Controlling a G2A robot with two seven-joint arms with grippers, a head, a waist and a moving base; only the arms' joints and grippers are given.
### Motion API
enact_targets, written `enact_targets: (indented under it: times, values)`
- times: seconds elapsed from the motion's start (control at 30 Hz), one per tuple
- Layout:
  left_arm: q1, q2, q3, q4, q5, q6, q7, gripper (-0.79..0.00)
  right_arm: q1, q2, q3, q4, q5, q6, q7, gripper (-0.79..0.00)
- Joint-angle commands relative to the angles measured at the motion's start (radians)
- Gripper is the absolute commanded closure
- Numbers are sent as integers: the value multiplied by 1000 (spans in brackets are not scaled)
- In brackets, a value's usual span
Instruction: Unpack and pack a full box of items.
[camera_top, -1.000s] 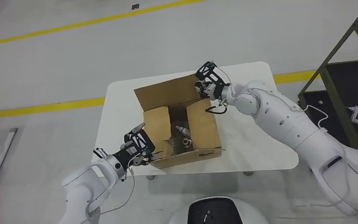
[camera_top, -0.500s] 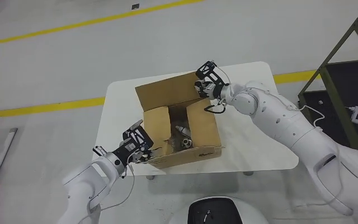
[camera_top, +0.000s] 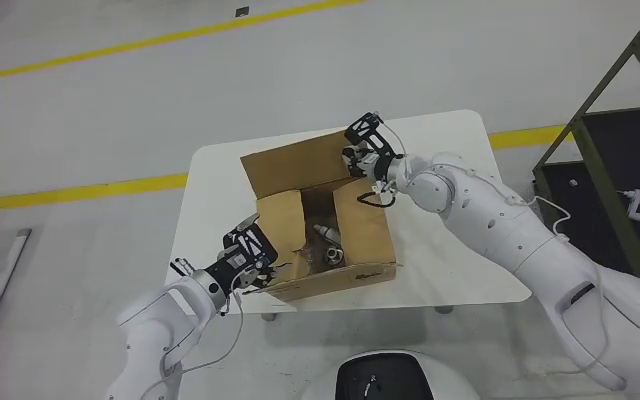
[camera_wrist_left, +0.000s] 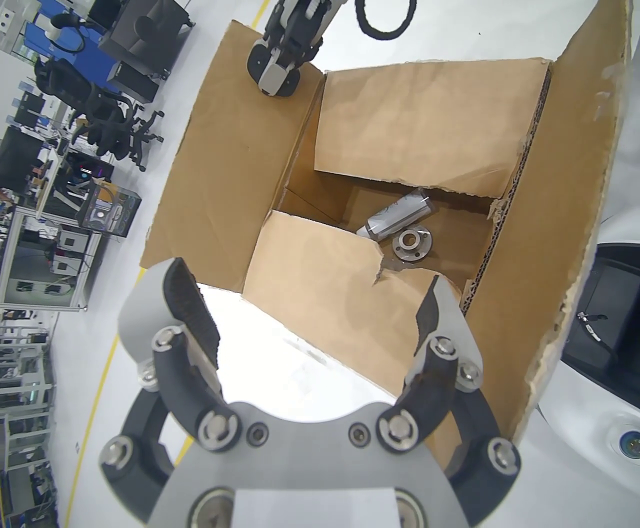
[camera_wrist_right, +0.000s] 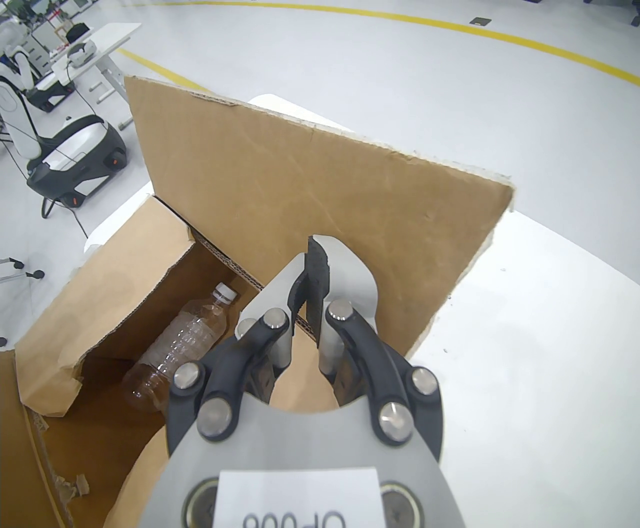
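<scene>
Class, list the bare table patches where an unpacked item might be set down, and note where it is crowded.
Widest: the table between the box and its right edge. Narrower: the strip left of the box. Crowded: the box opening, with flaps over a bottle and metal parts.

A white worktop (camera_top: 455, 160) with rounded corners stood on the grey floor (camera_top: 120, 100). One open cardboard box (camera_top: 362, 230) sat directly on it, near its front edge.
</scene>
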Motion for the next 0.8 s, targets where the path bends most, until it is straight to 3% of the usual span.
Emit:
enact_targets:
  times: [0.0, 0.2, 0.43, 0.6, 0.77]
  values:
    - [2, 2, -3, -5, -2, 0, 0, -785, 0, -8, 1, 10, 4, 18, 6, 0]
    - [16, 7, -17, -19, -8, -1, -2, -785, 9, -39, 3, 55, 30, 60, 25, 0]
    - [30, 12, -29, -31, -16, -5, -1, -785, 24, -70, 17, 118, 86, 21, 70, 0]
    - [31, 16, -31, -35, -17, -2, 3, -785, 21, -68, 45, 127, 80, -108, 24, 0]
    - [28, 19, -30, -34, -16, 2, 10, -785, 8, -39, 113, 127, 129, -267, 68, 0]
